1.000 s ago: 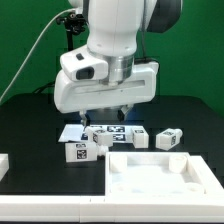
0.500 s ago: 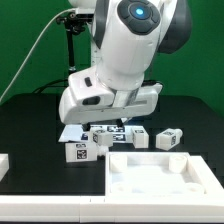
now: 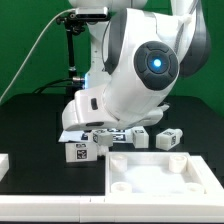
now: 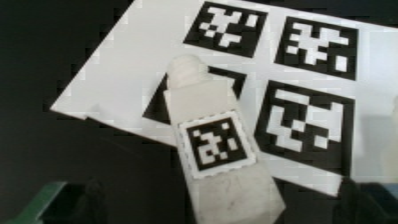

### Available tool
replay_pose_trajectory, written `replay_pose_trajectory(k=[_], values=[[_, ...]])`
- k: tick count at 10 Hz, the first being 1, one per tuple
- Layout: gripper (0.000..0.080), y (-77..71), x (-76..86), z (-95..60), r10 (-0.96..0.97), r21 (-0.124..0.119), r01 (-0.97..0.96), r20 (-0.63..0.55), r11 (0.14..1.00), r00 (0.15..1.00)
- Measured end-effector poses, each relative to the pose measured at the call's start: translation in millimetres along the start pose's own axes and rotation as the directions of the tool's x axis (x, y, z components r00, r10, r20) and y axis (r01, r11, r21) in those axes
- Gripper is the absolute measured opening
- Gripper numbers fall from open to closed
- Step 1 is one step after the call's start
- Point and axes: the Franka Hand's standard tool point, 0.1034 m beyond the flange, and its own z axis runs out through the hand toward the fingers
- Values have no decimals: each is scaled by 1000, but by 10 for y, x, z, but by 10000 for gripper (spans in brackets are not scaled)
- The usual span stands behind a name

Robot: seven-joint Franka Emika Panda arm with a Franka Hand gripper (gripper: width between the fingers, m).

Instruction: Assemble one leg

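In the wrist view a white leg (image 4: 217,150) with a square black-and-white tag lies slanted across the marker board (image 4: 134,70). My gripper (image 4: 222,216) is low over it, and its dark fingers (image 4: 39,205) show wide apart on either side of the leg's near end, so it is open and holds nothing. In the exterior view the arm's body hides the gripper. Other legs lie there on the black table: one at the front left (image 3: 78,151), one in the middle (image 3: 137,138) and one at the right (image 3: 170,139).
A wide white tray-shaped piece (image 3: 150,160) with raised rims lies at the front right. The marker board (image 3: 70,134) lies under the arm. A white part (image 3: 3,162) sits at the exterior view's left edge. A black post (image 3: 70,50) stands behind.
The arm has swung over and come down toward the marker board; its body now hides the fingers, which showed open above the legs a second ago.
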Motion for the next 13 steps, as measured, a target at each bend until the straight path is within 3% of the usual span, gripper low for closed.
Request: replay_pose_trajectory(k=[2, 5, 8, 10, 11, 12, 13], values=[[649, -10, 0, 24, 11, -1, -11, 5, 1000, 1000], [649, -119, 8, 332, 32, -9, -32, 64, 999, 997], [649, -75, 33, 369, 34, -6, -34, 50, 999, 998], [364, -74, 33, 369, 34, -6, -34, 50, 999, 998], [364, -75, 31, 369, 34, -6, -34, 50, 999, 998], [284, -74, 32, 367, 34, -6, -34, 50, 999, 998], [284, -93, 4, 338, 44, 0, -45, 62, 999, 997]])
